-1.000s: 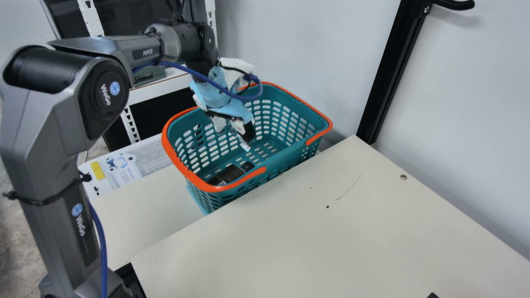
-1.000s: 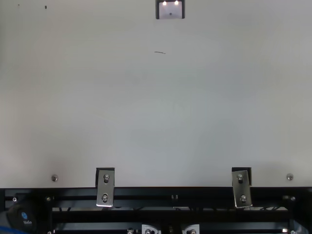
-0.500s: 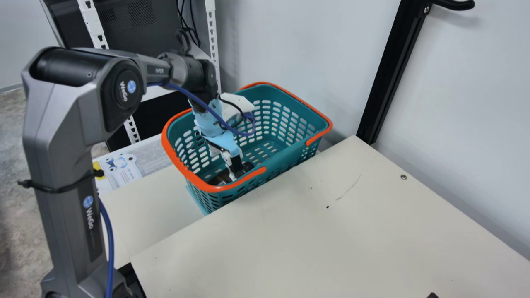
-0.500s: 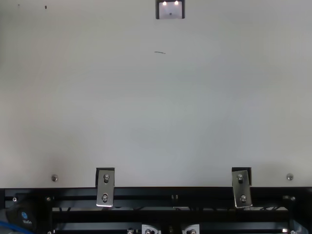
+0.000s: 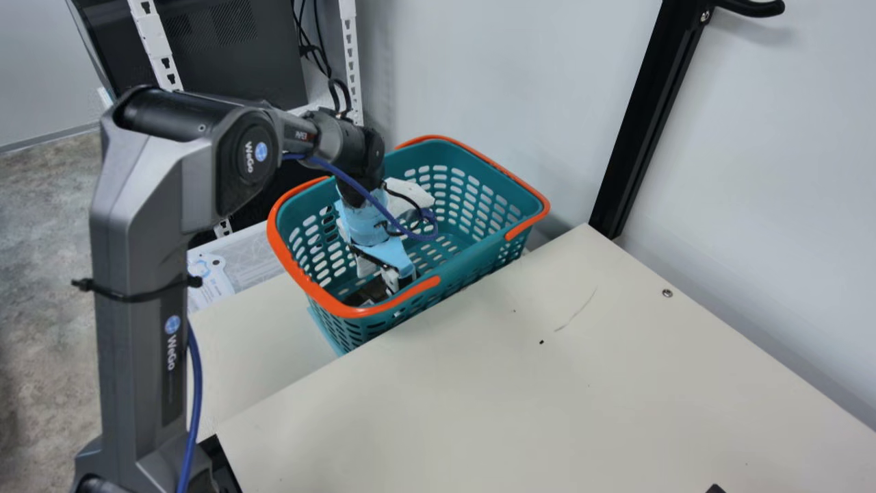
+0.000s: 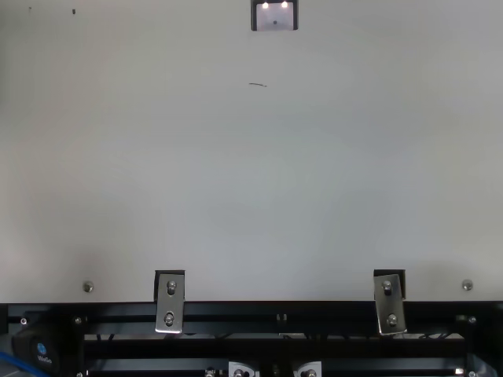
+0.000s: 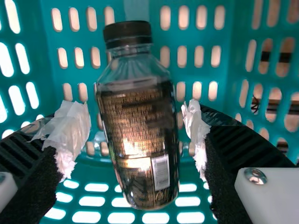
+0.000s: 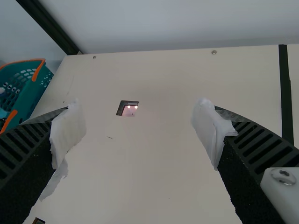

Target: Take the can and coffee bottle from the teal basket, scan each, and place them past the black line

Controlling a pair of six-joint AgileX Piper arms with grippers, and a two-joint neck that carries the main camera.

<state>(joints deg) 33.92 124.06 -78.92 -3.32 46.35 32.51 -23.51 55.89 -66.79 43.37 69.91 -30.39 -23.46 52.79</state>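
Note:
My left gripper is low inside the teal basket, over its near left part, by the dark coffee bottle. In the left wrist view, the coffee bottle, with a black cap and a barcode label, stands between the parted fingers of my left gripper; gaps show on both sides of it. Over the cream table, my right gripper is open with nothing between its white-wrapped fingertips. The black line runs along the table in the right wrist view.
A black-framed device with two small lights is set at the table's far middle in the top view. The basket's slotted walls surround my left gripper. A black post rises against the wall behind the table's corner.
My left gripper has come down from higher over the basket to the bottle near its close left side. The basket has not moved.

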